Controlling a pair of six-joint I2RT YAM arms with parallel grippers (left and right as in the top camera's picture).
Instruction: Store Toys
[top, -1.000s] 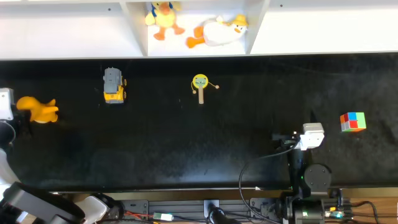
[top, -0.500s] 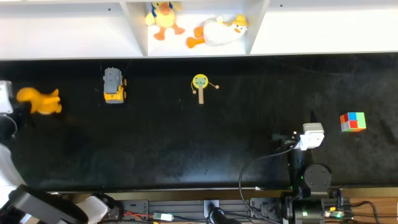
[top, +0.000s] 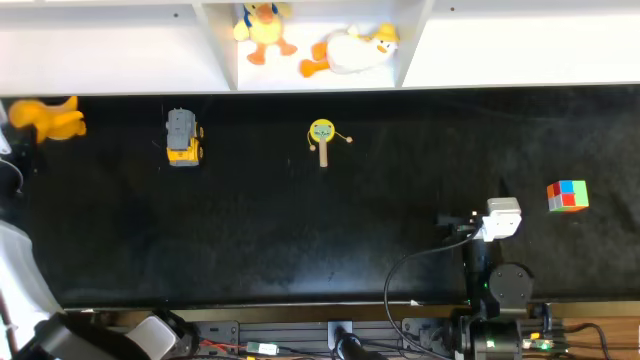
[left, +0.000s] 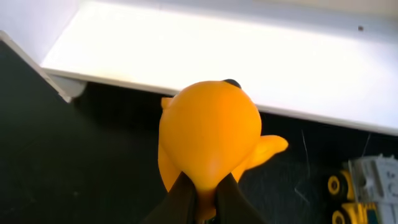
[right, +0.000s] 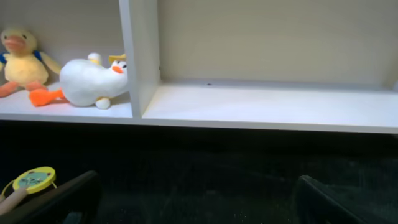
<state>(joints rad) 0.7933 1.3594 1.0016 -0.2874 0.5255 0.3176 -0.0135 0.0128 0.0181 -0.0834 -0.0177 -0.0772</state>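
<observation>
Desk (top: 300, 230): black and long, with a white shelf (top: 100, 60) along its far edge.
Left tool (left: 205, 198): clamped on an orange toy (left: 211, 134), at the desk's far left end, just in front of the shelf's left bay.
Orange toy: round and plump, pinched at its lower edge, held above the desk near the shelf lip.
Right tool (right: 193, 208): fingers (right: 68, 190) wide apart, nothing between them; well above the desk's right part, facing the shelf.
Truck (top: 182, 137): yellow and grey, on the desk to the right of the orange toy, near the shelf.
Rattle (top: 322, 135): yellow disc on a wooden handle, on the desk in front of the middle bay.
Cube (top: 567, 196): multicoloured, on the desk to the right of the right tool.
Middle bay: yellow duck (top: 262, 25) at its left, white duck (top: 350, 50) lying just beside it.
</observation>
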